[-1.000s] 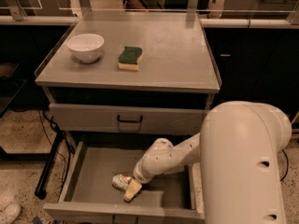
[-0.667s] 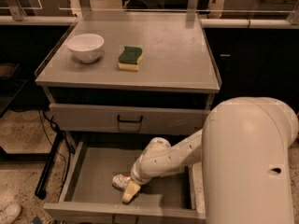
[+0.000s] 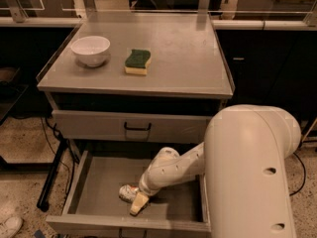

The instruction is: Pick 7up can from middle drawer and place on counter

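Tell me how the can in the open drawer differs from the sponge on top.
The 7up can is silvery with red marks; the sponge is green over yellow. The 7up can lies low in the middle drawer; the sponge sits up on the counter. The gripper is down at the 7up can, far from the sponge. Both look about the same size.

Claw (image 3: 139, 203) in middle drawer (image 3: 101, 180) hides part of 7up can (image 3: 126, 193); arm (image 3: 247, 172) cut off at bottom edge.

We see a white bowl (image 3: 90, 50) upright, a green-and-yellow sponge (image 3: 137, 62) near it, not touching. Below sits a closed top drawer (image 3: 99, 125); a white shoe (image 3: 9, 226) lies on the floor (image 3: 20, 140).
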Robot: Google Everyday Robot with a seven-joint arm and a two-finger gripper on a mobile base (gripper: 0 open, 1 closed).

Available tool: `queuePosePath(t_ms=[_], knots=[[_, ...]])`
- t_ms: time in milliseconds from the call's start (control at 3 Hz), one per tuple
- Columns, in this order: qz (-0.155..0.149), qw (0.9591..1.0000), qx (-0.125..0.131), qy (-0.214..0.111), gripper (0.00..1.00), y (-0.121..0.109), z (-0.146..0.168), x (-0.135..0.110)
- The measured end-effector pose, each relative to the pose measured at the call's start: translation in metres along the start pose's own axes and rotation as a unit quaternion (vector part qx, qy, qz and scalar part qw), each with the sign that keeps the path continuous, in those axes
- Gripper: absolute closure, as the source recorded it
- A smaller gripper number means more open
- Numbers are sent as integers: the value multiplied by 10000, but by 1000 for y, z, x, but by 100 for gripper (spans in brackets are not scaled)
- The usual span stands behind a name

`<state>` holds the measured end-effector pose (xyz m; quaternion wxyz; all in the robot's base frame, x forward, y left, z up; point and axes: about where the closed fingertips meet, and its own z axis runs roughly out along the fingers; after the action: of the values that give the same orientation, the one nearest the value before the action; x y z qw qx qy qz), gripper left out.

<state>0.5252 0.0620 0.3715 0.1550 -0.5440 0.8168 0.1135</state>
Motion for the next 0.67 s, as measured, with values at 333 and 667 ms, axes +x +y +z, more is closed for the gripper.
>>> queuePosePath(t_ms=[333,667], knots=[[9,10000,-9,2,19,0,2,0],[8,10000,-9,2,42,0,2,0]])
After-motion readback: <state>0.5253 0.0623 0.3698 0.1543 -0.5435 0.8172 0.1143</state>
